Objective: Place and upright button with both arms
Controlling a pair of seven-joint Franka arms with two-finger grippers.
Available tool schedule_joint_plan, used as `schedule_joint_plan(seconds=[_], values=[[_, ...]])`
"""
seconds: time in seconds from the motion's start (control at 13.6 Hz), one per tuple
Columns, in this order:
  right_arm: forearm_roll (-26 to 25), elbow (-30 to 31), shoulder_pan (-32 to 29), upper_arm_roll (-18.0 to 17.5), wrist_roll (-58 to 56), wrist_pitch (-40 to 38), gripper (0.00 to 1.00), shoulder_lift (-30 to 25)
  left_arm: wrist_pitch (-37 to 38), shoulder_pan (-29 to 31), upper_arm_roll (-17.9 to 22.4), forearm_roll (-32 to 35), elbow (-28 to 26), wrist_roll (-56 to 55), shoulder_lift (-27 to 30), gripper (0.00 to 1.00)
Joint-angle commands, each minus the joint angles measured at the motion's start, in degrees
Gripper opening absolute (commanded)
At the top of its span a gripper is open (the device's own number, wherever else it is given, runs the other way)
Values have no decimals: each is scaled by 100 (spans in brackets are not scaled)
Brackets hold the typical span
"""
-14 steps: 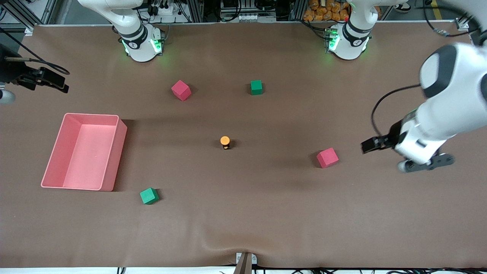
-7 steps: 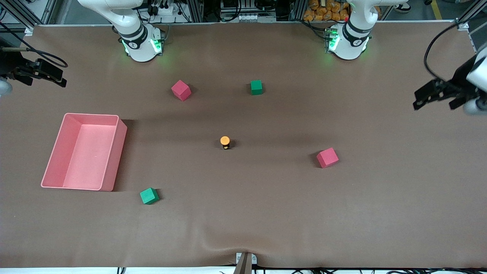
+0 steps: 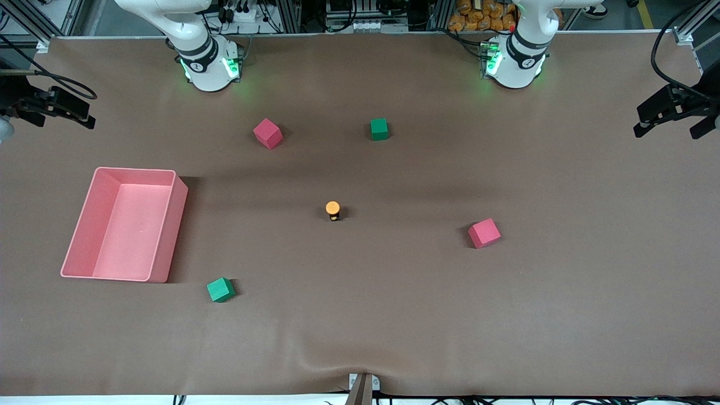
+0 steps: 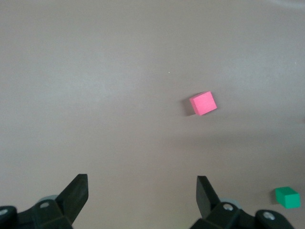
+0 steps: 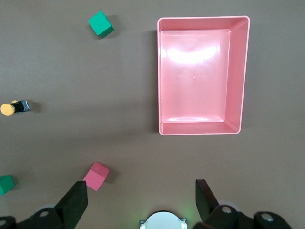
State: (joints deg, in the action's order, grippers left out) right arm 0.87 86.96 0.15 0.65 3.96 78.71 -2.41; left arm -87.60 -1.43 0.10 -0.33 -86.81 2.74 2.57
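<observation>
button standing upright at table centre; both arms drawn back

the button [image 3: 333, 210] stands orange cap up mid-table, at 10 o'clock from the nearer red cube [image 3: 484, 233]. left gripper [image 3: 672, 117] hangs over its table end, right gripper [image 3: 56, 107] over its own; both spread wide, holding nothing. advice: keep both clear, leave the button undisturbed. a second ago the left gripper hung high to the right of that cube; it has since withdrawn outward.

A brown mat [image 3: 394, 315] covers the table; aluminium framing [image 3: 62, 17], cables and equipment racks [image 3: 365, 14] line its upper edge.
</observation>
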Motion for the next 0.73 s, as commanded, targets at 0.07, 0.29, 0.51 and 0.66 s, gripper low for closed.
schedule_joint_plan(seconds=[0.07,0.29,0.51,0.66], values=[[-8,49,-120,-29,-80,83,100,-49,-2,-68,95,120,-38,261,15,100],[-8,57,-278,15,-97,4,100,-66,138,-112,60,103,-64,218,-2,100],[-8,49,-269,6,-106,-102,100,-66,174,-112,43,103,-82,8,-11,100],[-8,49,-252,6,-98,-102,100,-66,174,-121,-36,85,-82,-387,-20,100]])
